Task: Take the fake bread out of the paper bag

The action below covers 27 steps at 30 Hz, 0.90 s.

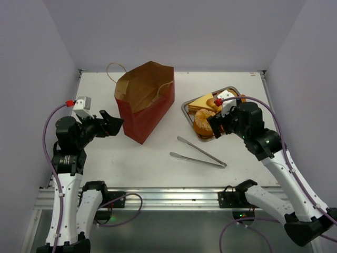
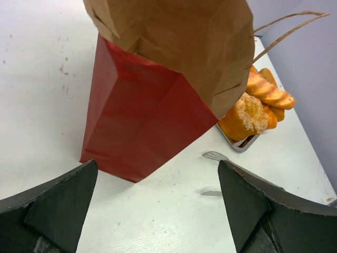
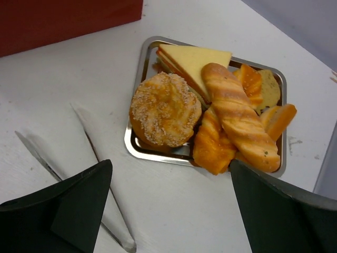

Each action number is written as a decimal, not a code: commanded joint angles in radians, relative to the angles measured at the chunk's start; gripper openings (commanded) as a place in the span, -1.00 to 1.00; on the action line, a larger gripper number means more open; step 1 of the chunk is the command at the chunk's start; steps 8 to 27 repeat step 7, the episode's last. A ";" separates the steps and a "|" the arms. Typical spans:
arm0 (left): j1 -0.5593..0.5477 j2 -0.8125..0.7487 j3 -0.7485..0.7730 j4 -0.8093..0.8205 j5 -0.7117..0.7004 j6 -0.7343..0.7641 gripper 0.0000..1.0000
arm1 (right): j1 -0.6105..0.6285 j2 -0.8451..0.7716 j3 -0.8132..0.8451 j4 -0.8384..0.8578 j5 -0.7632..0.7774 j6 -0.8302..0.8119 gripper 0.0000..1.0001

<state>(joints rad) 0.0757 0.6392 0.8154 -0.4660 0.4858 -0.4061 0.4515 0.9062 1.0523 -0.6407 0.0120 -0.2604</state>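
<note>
Right wrist view finds the fake bread heaped in the steel tray just ahead of the right gripper, which is spread wide and holds nothing. The left gripper, likewise released, faces the paper bag close ahead. No piece shows in the bag's mouth, though its bottom is hidden, so the task looks done or nearly so.

Directly ahead of the left gripper, the paper bag blocks the way, its red wall just beyond the spread fingertips. Bare table lies open beneath and to the left of them. Higher up, the bag's mouth gapes upward with open room above it. Beneath the right gripper, the fake bread crowds the tray, and the tongs lie on the table to its left.
</note>
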 commanded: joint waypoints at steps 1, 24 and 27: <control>-0.011 -0.009 0.039 -0.060 -0.058 0.055 0.99 | -0.007 -0.041 -0.011 0.067 0.153 0.053 0.98; -0.014 0.005 0.059 -0.086 -0.079 0.066 0.99 | -0.016 -0.108 -0.084 0.150 0.276 0.018 0.98; -0.014 0.005 0.059 -0.086 -0.079 0.066 0.99 | -0.016 -0.108 -0.084 0.150 0.276 0.018 0.98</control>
